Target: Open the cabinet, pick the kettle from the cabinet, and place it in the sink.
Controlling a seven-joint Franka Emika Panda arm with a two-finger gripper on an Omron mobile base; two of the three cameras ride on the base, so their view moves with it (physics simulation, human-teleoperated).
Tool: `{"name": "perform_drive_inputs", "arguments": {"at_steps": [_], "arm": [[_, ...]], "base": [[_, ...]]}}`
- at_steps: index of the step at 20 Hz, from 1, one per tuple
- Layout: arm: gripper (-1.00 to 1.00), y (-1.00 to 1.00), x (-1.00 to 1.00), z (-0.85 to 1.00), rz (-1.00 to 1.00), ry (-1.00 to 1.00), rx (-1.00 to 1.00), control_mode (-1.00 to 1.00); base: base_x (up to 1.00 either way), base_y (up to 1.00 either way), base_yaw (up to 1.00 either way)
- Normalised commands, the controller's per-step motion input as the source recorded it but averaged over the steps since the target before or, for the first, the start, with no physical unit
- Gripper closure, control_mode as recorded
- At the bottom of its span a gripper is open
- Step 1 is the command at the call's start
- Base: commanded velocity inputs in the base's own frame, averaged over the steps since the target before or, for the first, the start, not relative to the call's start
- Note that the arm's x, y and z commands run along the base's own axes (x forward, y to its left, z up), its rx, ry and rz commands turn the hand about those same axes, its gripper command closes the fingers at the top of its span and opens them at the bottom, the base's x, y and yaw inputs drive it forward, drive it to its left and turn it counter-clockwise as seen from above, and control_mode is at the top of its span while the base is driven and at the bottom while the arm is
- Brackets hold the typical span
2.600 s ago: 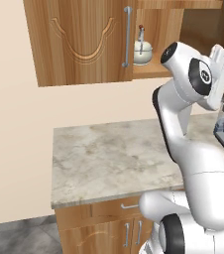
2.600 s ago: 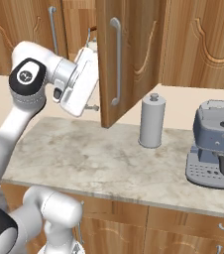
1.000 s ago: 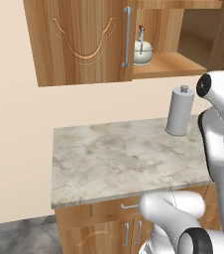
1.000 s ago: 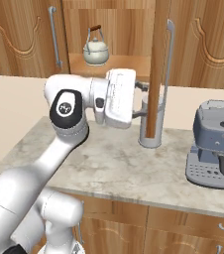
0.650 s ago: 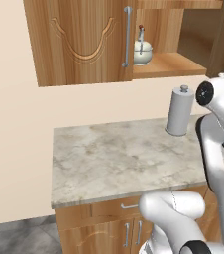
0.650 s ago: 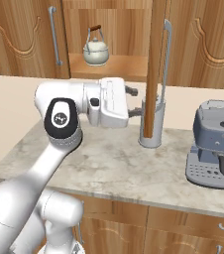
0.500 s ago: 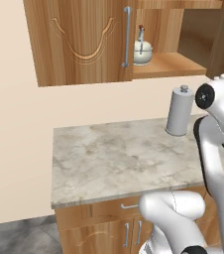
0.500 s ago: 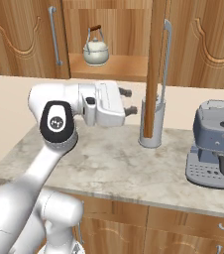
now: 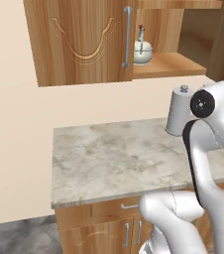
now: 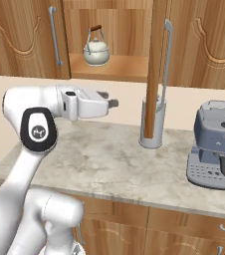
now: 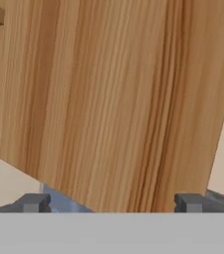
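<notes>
The wooden cabinet has its left door shut and its right door swung wide open, edge-on to the right base view. On the open shelf stands the cream-white kettle with its red knob. My gripper hangs open and empty below the shelf, pointing right toward the open door, a little to the left of it. In the hand view the gripper faces the door's wooden face with nothing between its fingertips. The sink is out of view.
A grey cylindrical canister stands on the marble-like counter behind the open door's lower edge. A blue-grey coffee machine sits at the right. Base cabinets with short handles run under the counter.
The hand has swung the door wide open, then drawn back to the left, away from the open door and the canister. The kettle has stayed put.
</notes>
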Motion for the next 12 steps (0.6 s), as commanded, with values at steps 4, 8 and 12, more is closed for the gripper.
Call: {"name": "perform_drive_inputs", "arguments": {"at_steps": [4, 8, 12], "arm": [[-1.0, 0.54, -0.03, 0.06, 0.13, 0.21, -0.06, -1.0], [-1.0, 0.53, -0.02, 0.05, 0.08, 0.18, -0.03, -1.0], [-1.0, 0.51, -0.03, 0.04, 0.08, 0.19, 0.0, -1.0]], "base": [[0.0, 0.0, 0.0], [0.0, 0.0, 0.0], [0.0, 0.0, 0.0]]}}
